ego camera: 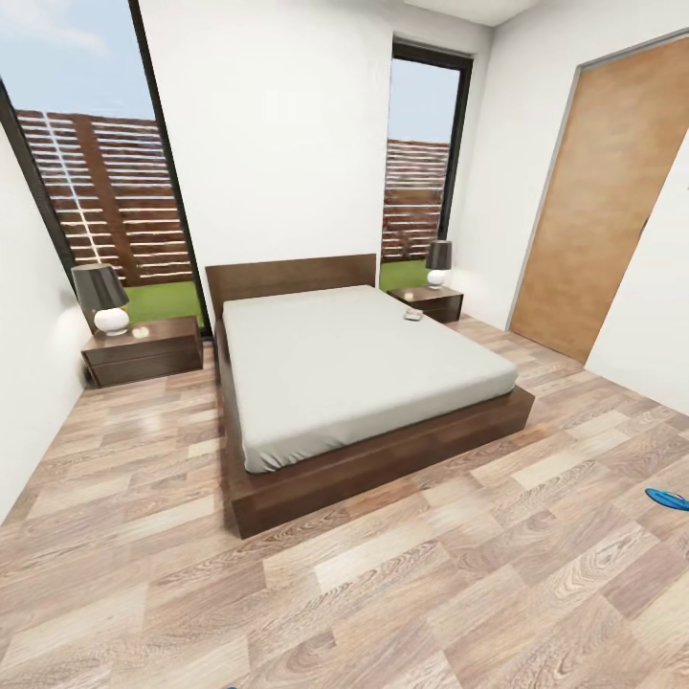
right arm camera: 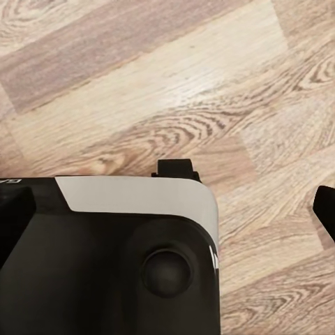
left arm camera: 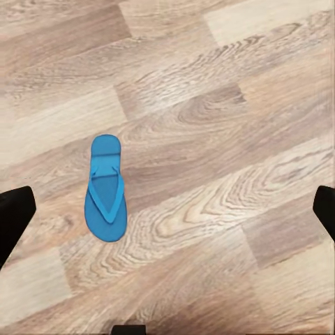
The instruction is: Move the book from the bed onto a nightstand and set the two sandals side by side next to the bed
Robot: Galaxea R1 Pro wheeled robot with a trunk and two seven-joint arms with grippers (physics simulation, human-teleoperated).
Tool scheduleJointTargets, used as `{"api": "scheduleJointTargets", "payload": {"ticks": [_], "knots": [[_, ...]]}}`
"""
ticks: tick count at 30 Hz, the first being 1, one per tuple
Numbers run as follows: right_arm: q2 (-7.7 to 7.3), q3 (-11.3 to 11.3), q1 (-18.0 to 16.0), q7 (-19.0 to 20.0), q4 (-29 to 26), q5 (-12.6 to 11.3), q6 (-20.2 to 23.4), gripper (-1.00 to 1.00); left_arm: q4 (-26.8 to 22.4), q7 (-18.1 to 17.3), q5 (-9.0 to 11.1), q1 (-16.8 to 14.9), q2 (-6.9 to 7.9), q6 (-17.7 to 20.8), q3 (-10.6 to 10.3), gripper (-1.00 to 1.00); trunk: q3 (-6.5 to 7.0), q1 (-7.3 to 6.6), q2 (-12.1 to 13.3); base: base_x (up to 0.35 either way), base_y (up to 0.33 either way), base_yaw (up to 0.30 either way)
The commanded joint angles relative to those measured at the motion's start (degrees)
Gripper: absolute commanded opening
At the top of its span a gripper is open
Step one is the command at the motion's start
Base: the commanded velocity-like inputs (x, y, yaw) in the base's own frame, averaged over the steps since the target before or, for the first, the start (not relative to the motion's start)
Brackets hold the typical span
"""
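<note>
Wood-plank floor (ego camera: 402, 584) fills the near part of the head view, and beyond it the bed (ego camera: 354, 368) stands with its headboard against the white back wall, between two tall windows. Lying on the grey mattress near its far right corner is the book (ego camera: 413, 314), small and pale at this range. One nightstand (ego camera: 145, 350) sits to the left of the bed with a lamp (ego camera: 103, 299) on top; the other nightstand (ego camera: 429, 302) sits to the right of the headboard, also carrying a lamp (ego camera: 438, 263). A wooden door (ego camera: 603, 206) is set in the right wall, and a blue sandal (ego camera: 667, 499) lies on the floor at the right edge of the picture, well apart from the bed. From the left wrist view comes something else: a second sandal (left arm camera: 105, 188), strap side up, flat on the planks, with the left gripper (left arm camera: 167, 209) above it, its dark fingertips (left arm camera: 12, 216) spread wide at the picture's two sides and holding nothing. Looking along the right gripper (right arm camera: 167, 209), its fingers likewise stand far apart and empty, over the floor and a black-and-white part of the robot's own body (right arm camera: 112, 251).
</note>
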Motion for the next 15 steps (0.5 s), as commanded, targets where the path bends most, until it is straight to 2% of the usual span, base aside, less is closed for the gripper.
{"api": "scheduleJointTargets", "payload": {"ticks": [1,3,4,6,8,10,13,15], "knots": [[0.01,-0.16,0.03,0.03,-0.07,-0.02,-0.1,1.0,-0.97,0.04,0.04,-0.04,0.04,0.53,0.04,1.0,-0.04,0.0,-0.02,0.0,0.0,0.0],[0.0,-0.17,0.04,0.04,-0.07,-0.03,-0.1,1.0,-3.85,0.07,0.07,-0.35,0.18,4.35,0.06,1.0,-0.04,0.0,-0.02,0.0,0.0,0.0],[0.0,-0.17,0.05,0.04,-0.07,-0.03,-0.1,1.0,-5.99,0.06,0.1,-0.86,0.28,8.57,0.07,1.0,-0.04,0.0,-0.02,0.0,0.0,0.0],[0.0,-0.17,0.04,0.04,-0.07,-0.03,-0.1,1.0,-8.17,-0.03,0.11,-1.91,0.36,13.71,0.07,1.0,-0.04,0.0,-0.02,0.0,0.0,0.0],[-0.01,-0.18,0.04,0.05,-0.07,-0.03,-0.1,1.0,-11.93,-0.14,0.18,-5.78,0.44,23.97,0.11,1.0,-0.04,0.0,-0.02,0.0,0.0,0.0],[-0.01,-0.18,0.02,0.05,-0.07,-0.05,-0.1,1.0,-13.89,-0.11,0.52,-10.11,0.47,30.86,0.16,1.0,-0.04,0.0,-0.02,0.0,0.0,0.0],[-0.01,-0.18,0.02,0.04,-0.07,-0.07,-0.1,1.0,-14.65,0.16,2.42,-15.97,0.49,36.72,0.21,1.0,-0.04,0.0,-0.02,0.0,0.0,0.0],[-0.01,-0.18,0.02,0.04,-0.07,-0.08,-0.1,1.0,-14.66,0.45,3.08,-18.08,0.56,38.29,0.29,1.0,-0.04,0.0,-0.02,0.0,0.0,0.0]]}}
